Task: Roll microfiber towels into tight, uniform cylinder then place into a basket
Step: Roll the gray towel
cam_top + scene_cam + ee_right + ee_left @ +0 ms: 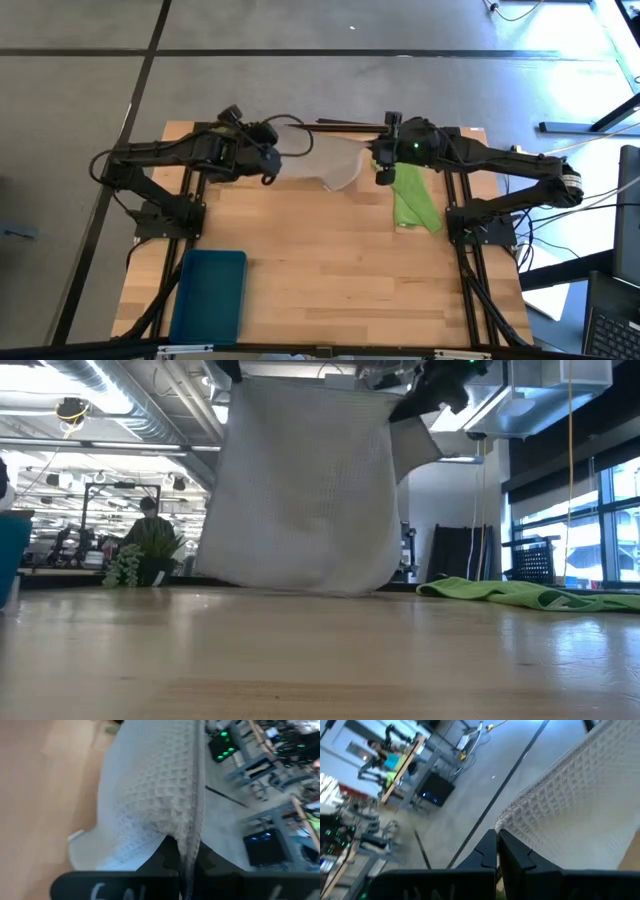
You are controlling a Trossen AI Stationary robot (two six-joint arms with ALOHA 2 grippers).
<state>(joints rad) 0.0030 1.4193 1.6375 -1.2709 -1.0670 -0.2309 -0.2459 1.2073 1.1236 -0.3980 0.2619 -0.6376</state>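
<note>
wooden counter (330, 260) on a black frame, grey floor around it; open workshop room behind in the low view, with a small green plant (135, 560) at the far edge and a person seated beyond it.

left gripper (270, 165) raised above the far half of counter, clenched on one upper corner of grey towel (335, 165); left wrist view: fingers (487, 855) pressed together, waffle-weave edge pinched between the tips.

right gripper (385, 170) raised at about the same level, towards the right side, clenched on the upper edge, short of the opposite corner; right wrist view: cloth edge running straight down between the closed fingers (172, 857).

grey towel stretched between both grippers, hanging as a flat sheet. low view: top edge taut near the upper frame, bottom hem at or just above counter surface; contact not resolvable. lower corners curve slightly inward.

lime green towel (415, 200) lying flat and slightly rumpled on counter on the right side, under and just beside right arm, not held. low view: low green fold (530, 592) at right, apart from hanging sheet.

teal-blue basket (210, 295) on near left part of counter, well apart from both towels; nothing visible inside it. blue edge (12, 560) at far left in low view.
</note>
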